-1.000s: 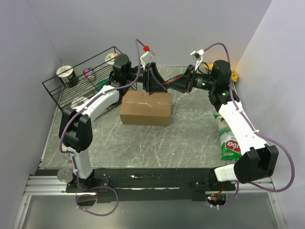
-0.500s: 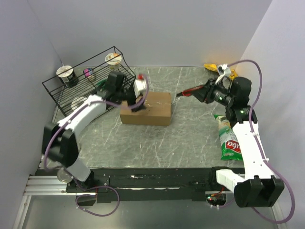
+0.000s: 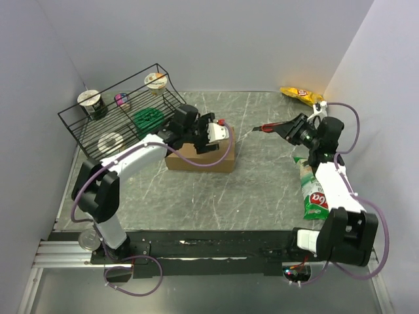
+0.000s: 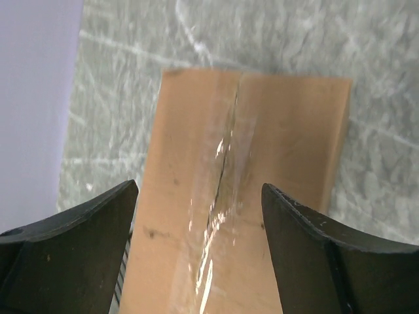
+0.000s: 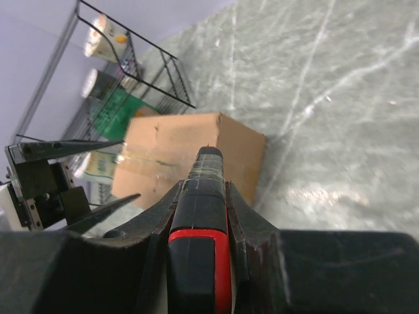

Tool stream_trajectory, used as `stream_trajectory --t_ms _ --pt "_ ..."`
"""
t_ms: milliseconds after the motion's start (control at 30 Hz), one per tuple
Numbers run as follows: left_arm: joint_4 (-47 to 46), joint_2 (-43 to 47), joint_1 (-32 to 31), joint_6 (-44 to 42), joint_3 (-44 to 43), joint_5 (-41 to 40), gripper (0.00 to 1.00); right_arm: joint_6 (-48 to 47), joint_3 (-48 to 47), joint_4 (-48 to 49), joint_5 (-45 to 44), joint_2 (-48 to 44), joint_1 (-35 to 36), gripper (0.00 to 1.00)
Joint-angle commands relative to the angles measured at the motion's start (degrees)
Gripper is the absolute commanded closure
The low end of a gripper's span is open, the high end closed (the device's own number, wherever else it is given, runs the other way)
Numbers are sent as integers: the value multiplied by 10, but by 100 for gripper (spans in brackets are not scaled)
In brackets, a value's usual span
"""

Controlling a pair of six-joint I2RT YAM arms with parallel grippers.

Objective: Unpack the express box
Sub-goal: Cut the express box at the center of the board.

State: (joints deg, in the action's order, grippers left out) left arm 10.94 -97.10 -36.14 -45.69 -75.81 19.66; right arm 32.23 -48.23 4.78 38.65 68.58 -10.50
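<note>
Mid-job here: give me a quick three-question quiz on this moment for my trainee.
1. Fill in: the left gripper is open above the express box, over its taped centre ____.
2. What holds the red-and-black cutter? A) the left gripper B) the right gripper C) nothing, it lies on the table
3. True or false: the box's top flaps are folded open.
Key: 1 seam; 2 B; 3 false.
</note>
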Motion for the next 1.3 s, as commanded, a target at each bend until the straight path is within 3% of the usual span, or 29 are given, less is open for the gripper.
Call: stream_trajectory --t_ms 0,167,267,467,667,800,967,1100,1267 --pt "55 -27 -2 -14 -58 110 19 72 13 143 48 38 -7 100" --pt "113 -49 -2 1 -89 196 18 106 41 189 65 40 -3 100" --pt "110 -40 -2 -23 -51 222 19 105 60 180 46 37 -3 100" --pt "-60 -58 -16 11 14 152 19 78 60 154 43 34 -2 100" --pt "-207 -127 -37 68 -28 69 21 48 52 123 27 39 -2 100" --pt "-191 -136 -39 103 -61 73 21 47 52 131 34 51 -1 100" --pt "-160 -87 -39 97 -7 91 20 61 51 187 44 74 3 100" --pt "-146 -77 -39 105 8 73 19 50 36 203 27 95 14 100" --pt "-167 -97 -39 122 12 27 19 116 35 292 12 151 34 100"
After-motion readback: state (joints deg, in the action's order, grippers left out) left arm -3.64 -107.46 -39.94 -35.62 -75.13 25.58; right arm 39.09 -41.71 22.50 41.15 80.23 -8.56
